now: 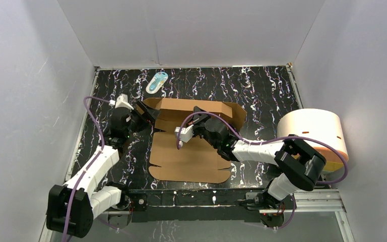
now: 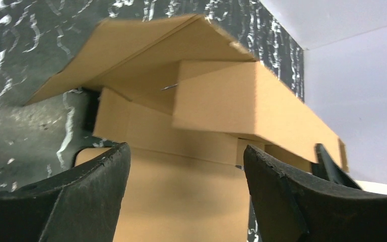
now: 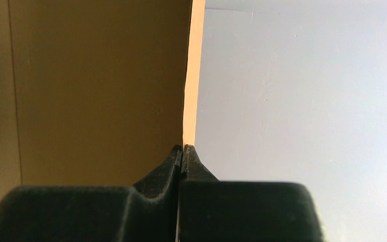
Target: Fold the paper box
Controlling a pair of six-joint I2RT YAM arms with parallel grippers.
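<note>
The paper box [image 1: 189, 161] is brown corrugated cardboard in the middle of the black marbled table. Its near panel lies flat and its far walls and flaps [image 1: 216, 108] stand partly raised. My left gripper [image 1: 148, 115] is at the box's left end, open. In the left wrist view the two black fingers [image 2: 101, 171] stand wide apart, with the folded cardboard [image 2: 221, 101] just ahead and nothing between them. My right gripper [image 1: 197, 110] reaches into the raised far part of the box. In the right wrist view it [image 3: 183, 148] is shut, its tips meeting the edge of an upright cardboard wall [image 3: 95, 91].
A cream cylinder with an orange base [image 1: 312, 133] stands at the right edge, beside the right arm. A small white-and-blue oval item [image 1: 156, 81] lies near the back wall. White walls enclose the table on three sides, and a metal rail [image 1: 312, 201] runs along the near edge.
</note>
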